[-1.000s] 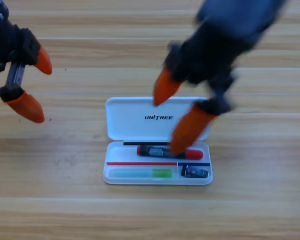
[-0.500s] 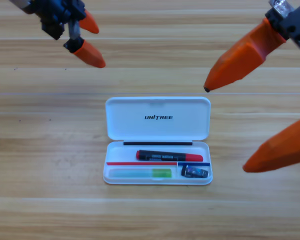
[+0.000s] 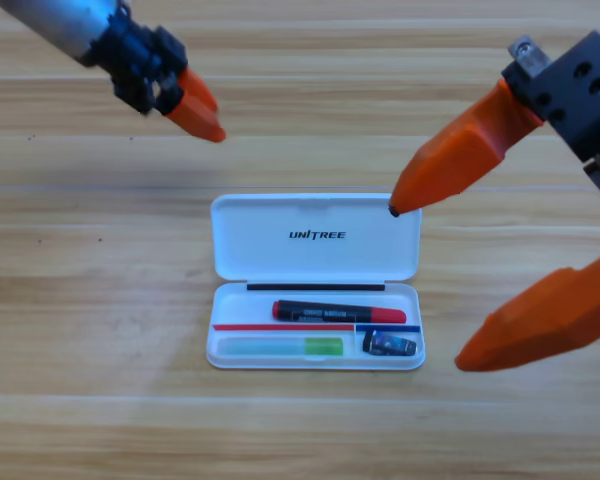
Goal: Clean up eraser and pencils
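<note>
Open white case [image 3: 315, 240] on counter [image 3: 80, 300] holds pencils [image 3: 338, 313], eraser [image 3: 389, 345]; right gripper [image 3: 430, 285] beside it, jaws spread, empty; left gripper [image 3: 195, 110] far up-left, jaws half open.

Open case [image 3: 315, 236] unobstructed from above; right gripper [image 3: 427, 287] wide apart beside its rt edge.

A silver-grey cylindrical link is seen on the left arm, ending in a black gripper [image 3: 195, 108] tipped with two small orange tapered jaws. On the right gripper [image 3: 427, 285], a black block with round holes and a metallic screw fitting is carried behind two large orange wedge-shaped jaws, one dark-tipped.
</note>
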Controlling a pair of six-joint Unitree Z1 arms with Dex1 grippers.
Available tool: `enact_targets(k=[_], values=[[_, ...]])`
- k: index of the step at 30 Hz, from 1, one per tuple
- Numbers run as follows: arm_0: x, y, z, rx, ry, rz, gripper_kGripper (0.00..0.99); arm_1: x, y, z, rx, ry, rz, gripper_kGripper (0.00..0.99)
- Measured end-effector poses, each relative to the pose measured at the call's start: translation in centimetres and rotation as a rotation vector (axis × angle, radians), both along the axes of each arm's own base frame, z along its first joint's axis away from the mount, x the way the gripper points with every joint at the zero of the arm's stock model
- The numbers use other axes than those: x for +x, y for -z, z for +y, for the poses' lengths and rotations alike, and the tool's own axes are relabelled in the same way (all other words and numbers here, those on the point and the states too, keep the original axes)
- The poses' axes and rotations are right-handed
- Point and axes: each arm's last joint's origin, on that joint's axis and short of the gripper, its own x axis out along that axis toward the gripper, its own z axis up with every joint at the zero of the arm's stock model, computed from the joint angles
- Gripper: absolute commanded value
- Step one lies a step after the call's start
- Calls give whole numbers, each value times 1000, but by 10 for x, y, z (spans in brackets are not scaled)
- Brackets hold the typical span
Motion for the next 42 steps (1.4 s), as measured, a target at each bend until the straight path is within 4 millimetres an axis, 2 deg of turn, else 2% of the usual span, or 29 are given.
enact_targets(k=[5, 11, 16, 24, 26, 31, 42], values=[[7, 26, -5, -67, 39, -10, 0, 0, 1, 0, -4, 7, 12, 914], [12, 58, -11, -140, 74, 94, 0, 0, 1, 0, -4, 16, 25, 914], [20, 82, -14, -134, 75, 209, 0, -1, 1, 0, -1, 14, 35, 914], [39, 92, -21, -106, 126, 288, 0, -1, 9, -1, -23, 14, 51, 914], [41, 99, -23, -117, 134, 302, 0, -1, 9, -1, -25, 14, 52, 914], [37, 112, -25, -129, 168, 363, 0, -1, 9, -1, -25, 14, 52, 914], [29, 112, -26, -152, 205, 404, 0, -1, 9, -1, -25, 14, 52, 914]])
